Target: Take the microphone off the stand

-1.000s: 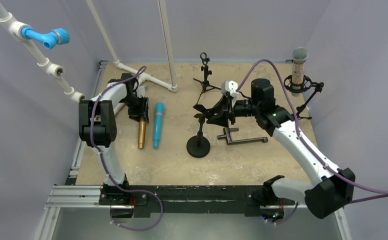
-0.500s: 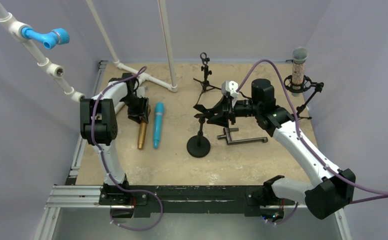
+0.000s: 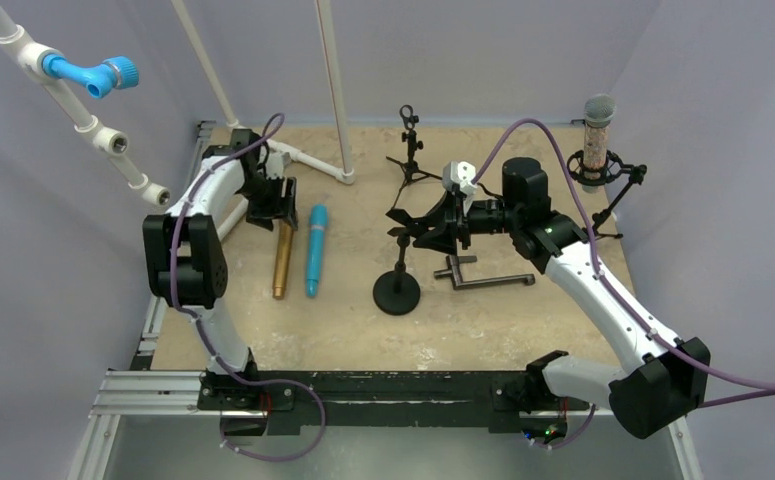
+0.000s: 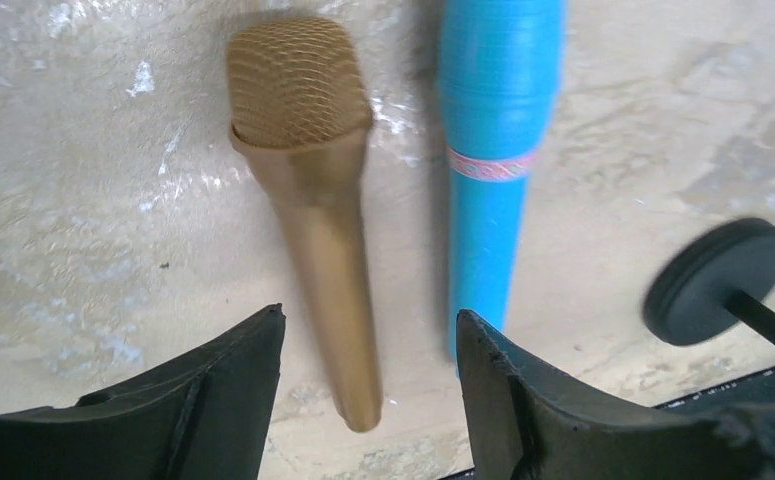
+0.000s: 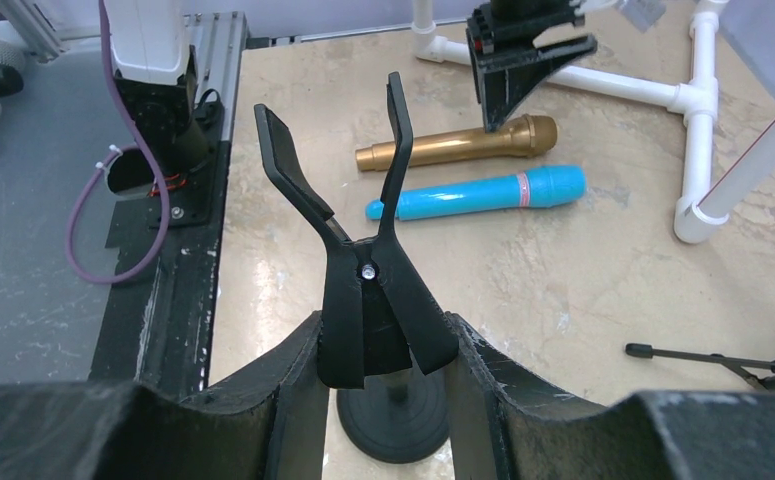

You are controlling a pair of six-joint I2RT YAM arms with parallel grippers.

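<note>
The gold microphone (image 3: pixel 283 262) (image 4: pixel 313 210) lies flat on the table, off the stand, beside a blue microphone (image 3: pixel 316 250) (image 4: pixel 493 150). My left gripper (image 3: pixel 277 205) (image 4: pixel 368 330) hovers over the gold one's head end, open, its jaws apart on either side of the handle's tip without touching it. The black stand (image 3: pixel 397 292) has a round base and an empty spring clip (image 5: pixel 363 270) with its prongs spread. My right gripper (image 3: pixel 431 232) (image 5: pixel 383 340) is shut on the lower levers of that clip.
A white PVC pipe frame (image 3: pixel 293 155) stands at the back left. A small tripod stand (image 3: pixel 408 150) is at the back centre, and a grey-headed microphone in a shock mount (image 3: pixel 596 140) at the far right. A black L-shaped bar (image 3: pixel 483 280) lies right of the stand.
My left gripper has opened and drawn back toward the far side, leaving the gold microphone lying on the table. The right arm and the stand have not moved.
</note>
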